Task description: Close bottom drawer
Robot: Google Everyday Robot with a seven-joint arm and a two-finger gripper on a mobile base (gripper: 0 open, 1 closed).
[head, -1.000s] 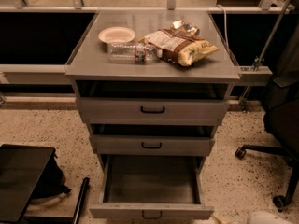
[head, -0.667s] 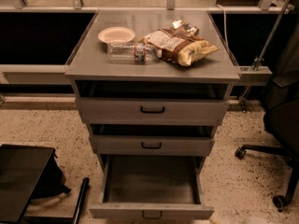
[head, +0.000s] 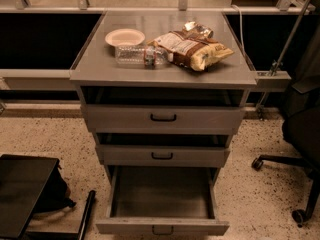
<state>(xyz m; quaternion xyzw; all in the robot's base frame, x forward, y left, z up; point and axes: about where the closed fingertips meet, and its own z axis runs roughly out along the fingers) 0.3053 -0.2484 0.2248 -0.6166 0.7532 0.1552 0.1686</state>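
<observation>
Camera view: grey drawer cabinet (head: 100, 70) with its bottom drawer (head: 162, 227) pulled far out.
Bottom drawer: lowest of the cabinet's three, slim front with a black loop handle (head: 162, 230), long tray exposed. Middle drawer (head: 162, 155) and top drawer (head: 162, 118) above it each stand slightly out. On the cabinet top: plate (head: 125, 36), plastic bottle (head: 137, 55), snack bag (head: 192, 49). Right of the cabinet: office chair (head: 300, 134). Gripper: outside this view, so its jaw state cannot be told.
</observation>
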